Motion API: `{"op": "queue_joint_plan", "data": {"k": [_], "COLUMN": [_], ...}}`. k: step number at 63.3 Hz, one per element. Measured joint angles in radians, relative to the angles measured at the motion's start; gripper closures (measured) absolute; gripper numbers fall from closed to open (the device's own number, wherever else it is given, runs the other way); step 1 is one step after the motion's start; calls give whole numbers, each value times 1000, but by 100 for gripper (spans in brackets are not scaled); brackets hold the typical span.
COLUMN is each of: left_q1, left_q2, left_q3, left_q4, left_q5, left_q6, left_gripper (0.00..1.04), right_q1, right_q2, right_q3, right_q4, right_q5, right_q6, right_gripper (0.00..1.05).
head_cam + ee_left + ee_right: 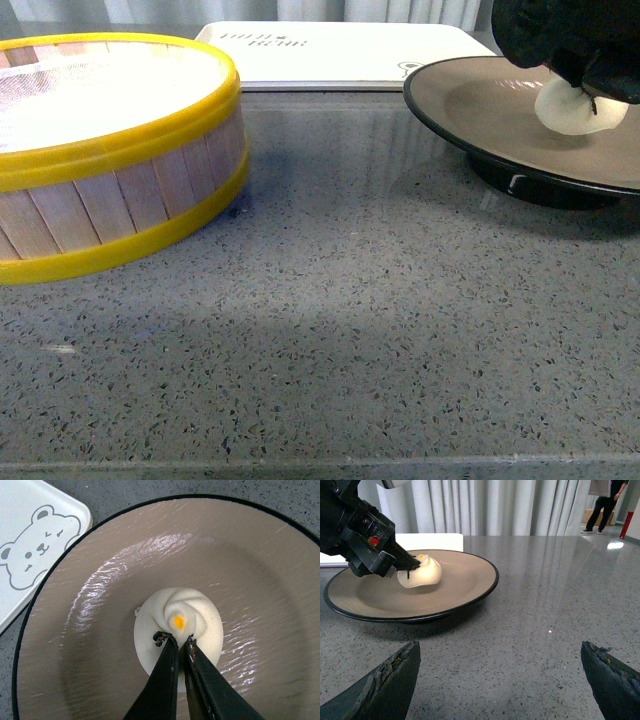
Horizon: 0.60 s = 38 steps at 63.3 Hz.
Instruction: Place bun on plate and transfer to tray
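pinching the bun (192, 607) by its soft top with the left claw (175, 641), tips almost pressed together, at the middle of the plate (100, 580); cannot tell whether set down or held just above. keeping the right claw (500, 647) spread wide and empty, low over the surface (380, 330) near the plate's rim. risking torn or dragged dough on release if stuck to the tips, and a roll toward the black rim if lifting the plate tilted. finding the tray (340, 50) just behind the plate, the steamer basket (120, 190) well apart to the left, and bare surface in front for reaching the rim.
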Motion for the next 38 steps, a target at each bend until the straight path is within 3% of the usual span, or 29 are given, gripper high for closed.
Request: {"op": "queue_joint_plan", "data": {"k": [35, 38], "left_q1": [9, 9], "left_q2": [9, 9], "left_q3": [-31, -31], "left_q4": [27, 26], "left_q5": [-41, -40], "left_q6": [8, 8], "left_gripper": [101, 96], "right_q1": [0, 0], "right_q2": [0, 0], "right_q3": [0, 0], "right_q4": [0, 0], "right_q5": [0, 0], "right_q6": [0, 0], "right_gripper": [9, 9]}}
